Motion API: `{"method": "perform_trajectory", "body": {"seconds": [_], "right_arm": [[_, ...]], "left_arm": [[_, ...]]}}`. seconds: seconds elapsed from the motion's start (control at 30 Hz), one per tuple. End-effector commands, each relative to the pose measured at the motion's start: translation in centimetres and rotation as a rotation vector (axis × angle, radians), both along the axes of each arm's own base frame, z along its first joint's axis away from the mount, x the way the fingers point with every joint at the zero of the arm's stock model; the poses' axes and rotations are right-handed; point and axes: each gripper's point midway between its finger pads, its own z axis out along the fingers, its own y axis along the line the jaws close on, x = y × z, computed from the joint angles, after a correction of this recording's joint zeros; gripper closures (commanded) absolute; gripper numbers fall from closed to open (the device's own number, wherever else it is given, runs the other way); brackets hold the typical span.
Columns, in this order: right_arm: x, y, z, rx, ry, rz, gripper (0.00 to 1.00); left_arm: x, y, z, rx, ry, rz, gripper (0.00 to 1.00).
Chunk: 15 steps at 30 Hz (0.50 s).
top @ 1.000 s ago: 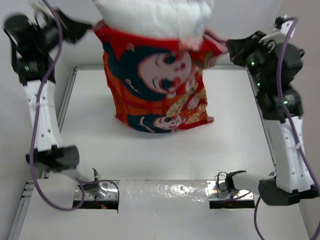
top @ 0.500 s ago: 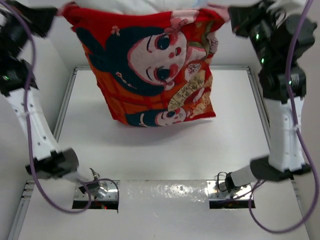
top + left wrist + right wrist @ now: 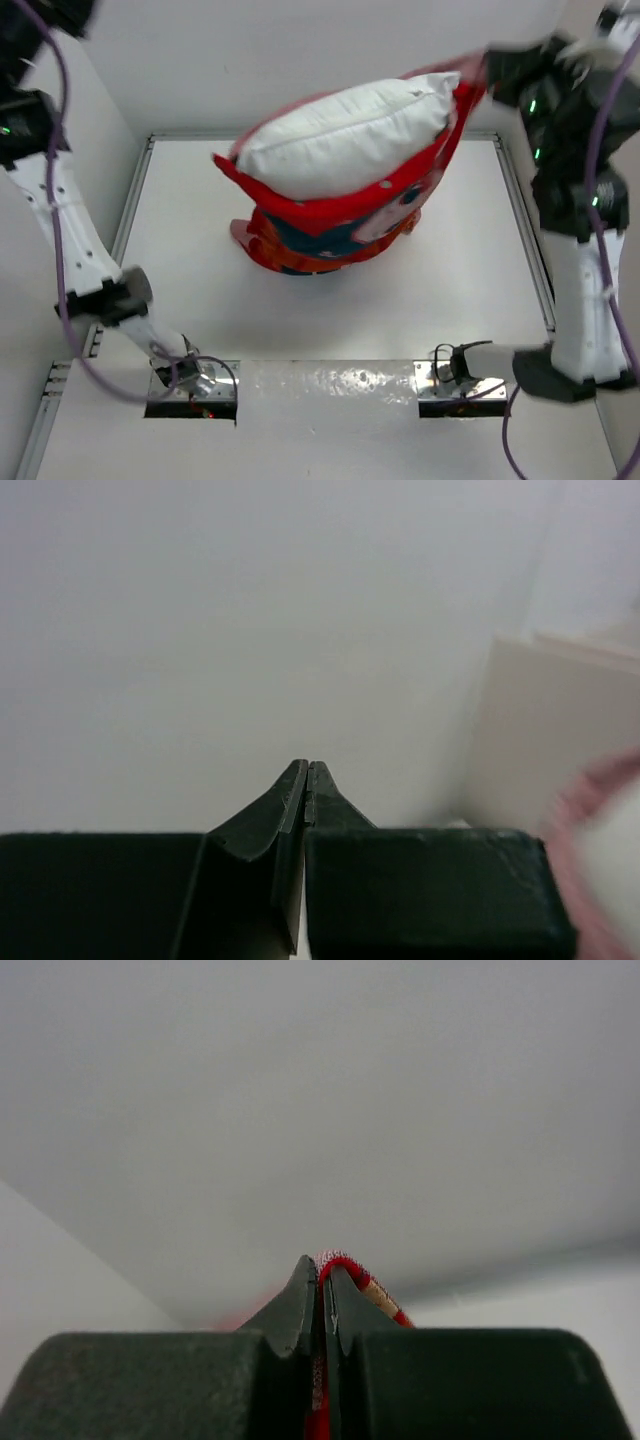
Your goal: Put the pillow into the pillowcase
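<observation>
White worktop (image 3: 200, 300) with a raised rim, plain white walls round it.

Top view:
- pillowcase (image 3: 330, 225) sits mid-worktop, red, pulled up by one corner. Its lower end is bunched on the worktop, touching it.
- pillow (image 3: 340, 140) is in the open mouth of the pillowcase, with the red hem running round it and its white upper side showing. It is tilted, right end high and left end low.
- right arm (image 3: 570, 200) stands at the right edge and reaches up. The right jaws are at the high corner of the hem, just beside the pillow's upper right corner.
- The low left corner of the hem hangs free, nothing on it.
- left arm (image 3: 70, 230) stands tall along the left edge. The left jaws are cropped off at the top-left of this view, well apart from the cloth.

Left wrist view:
- left jaws are pressed together tip to tip, nothing between them.
- White wall behind, beige panel (image 3: 530, 730) to the right.
- blurred pink edge (image 3: 575, 820) at lower right, too smeared to tell what it is.

Right wrist view:
- right jaws are clamped on a fold of the pillowcase (image 3: 350, 1272) hem. A red loop with a tan patch pokes out just past the tips, and red cloth shows in the slit between them.
- Grey-white wall behind.
</observation>
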Motion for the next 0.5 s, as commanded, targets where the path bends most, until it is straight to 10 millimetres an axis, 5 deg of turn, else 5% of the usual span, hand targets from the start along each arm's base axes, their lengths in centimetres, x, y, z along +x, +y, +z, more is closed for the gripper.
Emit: {"method": "perform_trajectory", "body": {"seconds": [0.0, 0.03, 0.07, 0.1, 0.13, 0.17, 0.2, 0.27, 0.3, 0.33, 0.4, 0.43, 0.47], "right_arm": [[-2.3, -0.5, 18.6, 0.045, -0.476, -0.013, 1.0], [-6.6, -1.5, 22.7, 0.079, -0.599, -0.02, 1.0], [-5.1, -0.8, 21.3, 0.108, -0.541, 0.01, 1.0], [-8.5, 0.1, 22.1, 0.125, -0.586, 0.102, 1.0], [-1.1, 2.6, 13.7, 0.138, -0.381, 0.159, 1.0], [-2.0, 3.2, 14.4, 0.268, -0.495, 0.226, 1.0], [-0.4, 5.0, 11.6, 0.301, -0.419, 0.261, 1.0], [1.3, 6.9, 11.9, 0.236, -0.39, 0.225, 1.0], [1.7, 9.9, 11.7, 0.227, -0.358, 0.276, 1.0], [3.1, 11.9, 13.2, 0.232, -0.387, 0.311, 1.0], [4.5, 15.1, 13.9, 0.23, -0.385, 0.357, 1.0], [3.5, 14.8, 16.7, 0.261, -0.455, 0.362, 1.0], [6.4, 17.0, 14.4, 0.265, -0.405, 0.387, 1.0]], "left_arm": [[-7.3, 4.1, 11.4, 0.021, -0.396, 0.095, 1.0], [-6.8, 4.3, 10.9, 0.037, -0.393, 0.081, 1.0], [-8.9, 0.4, 10.1, 0.11, -0.35, 0.024, 1.0], [-1.7, 0.3, 2.3, 0.114, -0.16, -0.032, 1.0], [-1.9, -2.0, -0.9, 0.164, -0.118, -0.1, 1.0], [-4.0, -4.1, -2.0, 0.276, -0.175, -0.109, 1.0], [-3.1, -6.6, -6.4, 0.251, 0.001, -0.209, 1.0], [-1.6, -7.7, -8.7, 0.262, 0.103, -0.23, 1.0], [-1.7, -8.2, -9.2, 0.262, 0.137, -0.25, 1.0], [-1.0, -8.4, -9.9, 0.259, 0.16, -0.274, 0.78], [-0.6, -8.6, -10.1, 0.249, 0.173, -0.289, 0.74], [-0.3, -8.7, -10.3, 0.245, 0.179, -0.3, 0.7], [-0.3, -8.7, -10.2, 0.243, 0.176, -0.31, 0.67]]}}
